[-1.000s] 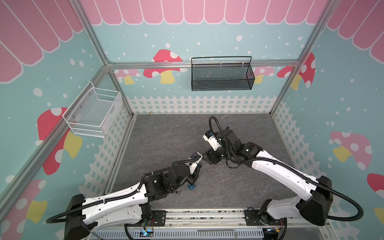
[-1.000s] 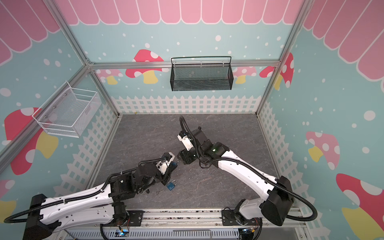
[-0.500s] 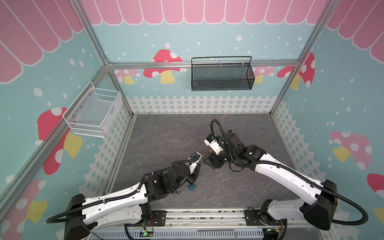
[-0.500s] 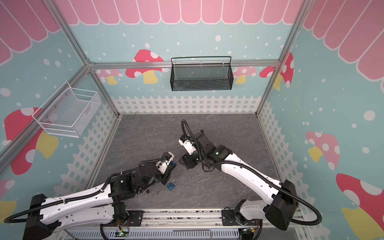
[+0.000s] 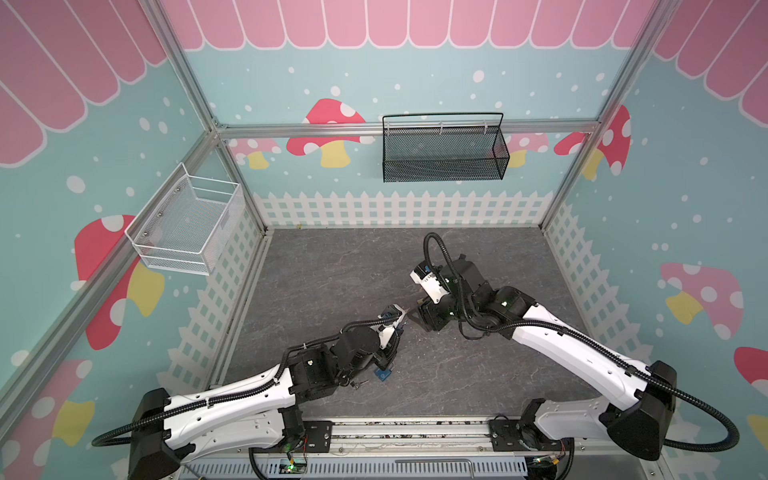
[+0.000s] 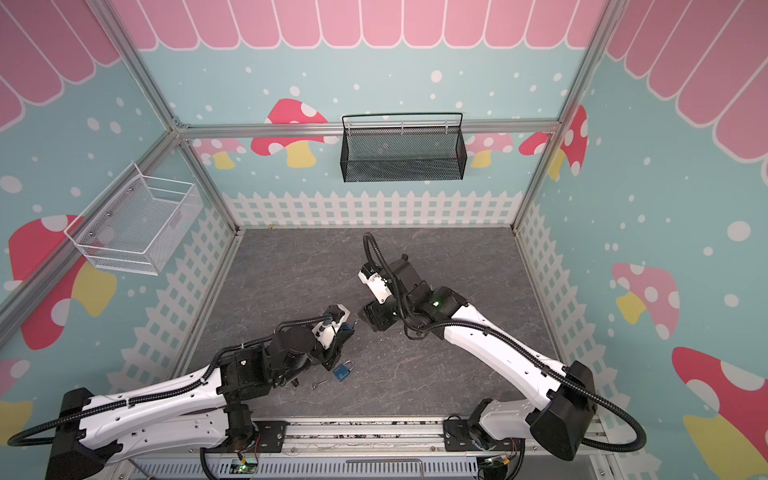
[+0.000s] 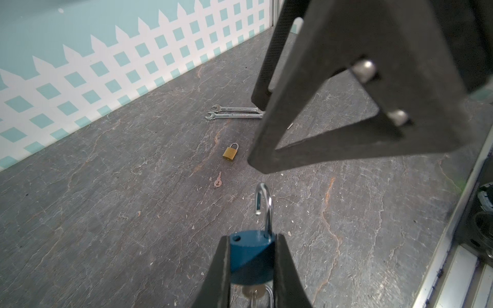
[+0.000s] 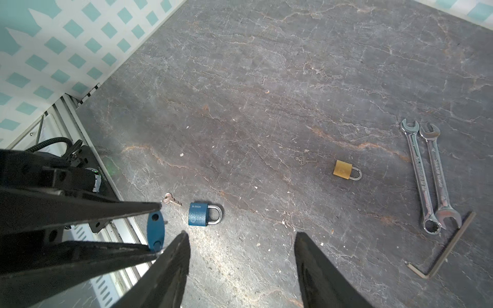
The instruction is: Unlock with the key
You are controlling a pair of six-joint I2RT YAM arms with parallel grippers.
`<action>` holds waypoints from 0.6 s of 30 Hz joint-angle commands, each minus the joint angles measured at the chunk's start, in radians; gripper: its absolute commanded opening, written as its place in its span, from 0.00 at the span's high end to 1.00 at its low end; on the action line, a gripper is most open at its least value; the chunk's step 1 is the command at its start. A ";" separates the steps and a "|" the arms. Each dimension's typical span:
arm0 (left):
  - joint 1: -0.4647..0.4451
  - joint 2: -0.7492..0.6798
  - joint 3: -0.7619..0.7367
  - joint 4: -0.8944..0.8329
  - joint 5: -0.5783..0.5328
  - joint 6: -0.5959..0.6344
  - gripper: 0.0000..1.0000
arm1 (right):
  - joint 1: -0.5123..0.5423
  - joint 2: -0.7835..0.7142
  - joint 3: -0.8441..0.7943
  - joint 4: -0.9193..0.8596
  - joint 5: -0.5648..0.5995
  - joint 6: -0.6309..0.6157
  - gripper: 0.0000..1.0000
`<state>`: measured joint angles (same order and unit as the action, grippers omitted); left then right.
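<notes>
My left gripper (image 7: 252, 240) is shut on the body of a blue padlock (image 7: 249, 262), held above the table. Its steel shackle (image 7: 264, 205) stands raised, one leg free of its hole. A brass key (image 7: 253, 293) with a ring sticks out of the body's underside. In both top views the held blue padlock (image 6: 348, 331) sits at the left gripper (image 5: 400, 323) tip. My right gripper (image 8: 241, 240) is open and empty, close beside that padlock (image 8: 155, 230); in a top view the right gripper (image 5: 417, 316) faces the left one.
On the table lie a second blue padlock (image 8: 198, 217), shut, with a loose key (image 8: 172, 200) beside it. Further off are a brass padlock (image 8: 344, 170), a small key (image 8: 301, 160), two wrenches (image 8: 426, 173) and an Allen key (image 8: 448, 248). Wire baskets (image 5: 442, 151) hang on the walls.
The right arm's wrist has shifted slightly to the right while its gripper stays by the left one. The left arm has held still with the padlock.
</notes>
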<state>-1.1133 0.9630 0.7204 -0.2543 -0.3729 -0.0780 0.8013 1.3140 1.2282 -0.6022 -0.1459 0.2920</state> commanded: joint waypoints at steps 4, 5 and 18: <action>-0.002 0.005 0.037 -0.004 0.012 0.022 1.00 | 0.007 0.043 0.028 0.034 -0.075 -0.011 0.34; -0.003 0.006 0.040 -0.001 0.011 0.021 1.00 | 0.008 0.047 0.024 0.036 -0.080 -0.012 0.35; -0.001 -0.015 0.025 0.018 -0.049 0.015 1.00 | 0.006 -0.004 -0.042 0.027 -0.063 -0.011 0.34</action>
<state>-1.1133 0.9695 0.7280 -0.2558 -0.3931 -0.0776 0.8013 1.3346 1.2095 -0.5694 -0.1944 0.2924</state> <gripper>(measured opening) 0.162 0.661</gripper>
